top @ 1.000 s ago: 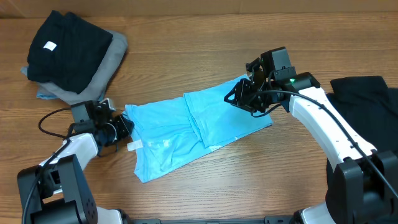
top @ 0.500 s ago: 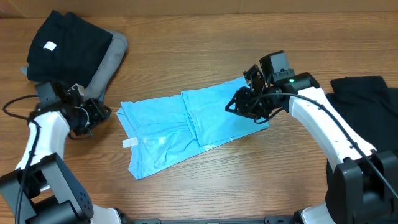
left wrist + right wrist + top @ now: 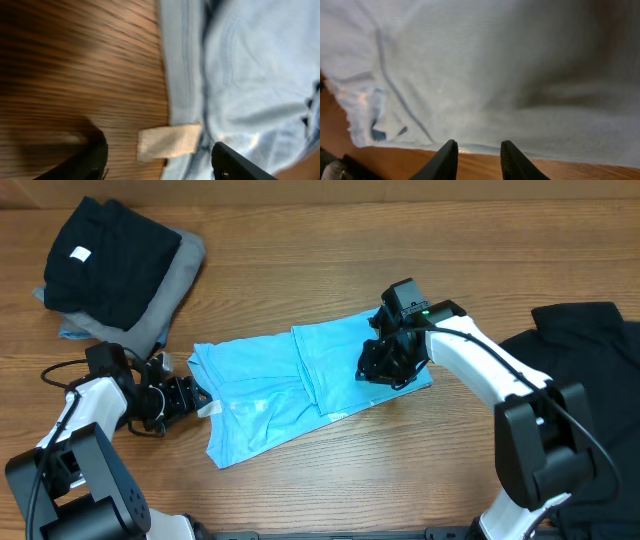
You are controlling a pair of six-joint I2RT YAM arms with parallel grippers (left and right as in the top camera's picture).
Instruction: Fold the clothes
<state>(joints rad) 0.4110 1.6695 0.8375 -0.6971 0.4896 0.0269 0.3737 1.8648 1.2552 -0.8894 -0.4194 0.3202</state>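
The half-folded light blue T-shirt [image 3: 270, 395] lies flat on the counter [image 3: 330, 240], its white tag [image 3: 167, 141] between the spread left fingers [image 3: 92, 161], apparently lined up for a grasp, while the right fingers [image 3: 445, 161], narrowly parted and empty, hang low over its other end.

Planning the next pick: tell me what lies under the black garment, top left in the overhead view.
A grey garment lies under the black garment, showing along its right and lower edges; a light blue sliver peeks out at the bottom left. Anything further beneath is covered.
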